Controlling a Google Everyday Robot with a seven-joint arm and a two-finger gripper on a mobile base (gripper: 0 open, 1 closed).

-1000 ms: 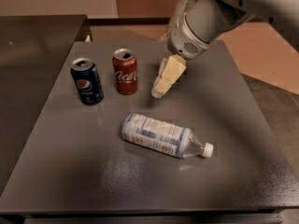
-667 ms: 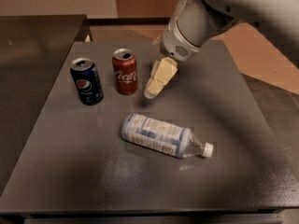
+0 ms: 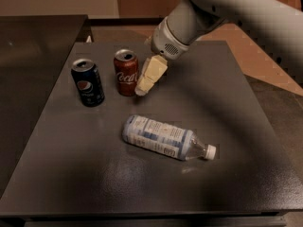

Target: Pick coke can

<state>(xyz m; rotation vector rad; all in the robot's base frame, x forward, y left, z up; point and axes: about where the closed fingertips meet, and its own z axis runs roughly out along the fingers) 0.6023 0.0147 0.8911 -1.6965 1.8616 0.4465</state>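
The coke can (image 3: pixel 126 73), red with white script and a silver top, stands upright on the dark grey table (image 3: pixel 227 108) at the back left of centre. My gripper (image 3: pixel 142 90), with cream-coloured fingers, hangs from the white arm just right of the can, its tips close beside the can's right side. I cannot tell whether it touches the can.
A dark blue can (image 3: pixel 88 82) with a round red-white-blue logo stands upright left of the coke can. A clear plastic water bottle (image 3: pixel 163 137) lies on its side in the middle of the table, cap pointing right. A darker counter (image 3: pixel 33 46) adjoins on the left.
My gripper has moved left and slightly down, from well right of the coke can to close beside its right side. The cans and bottle have not moved.
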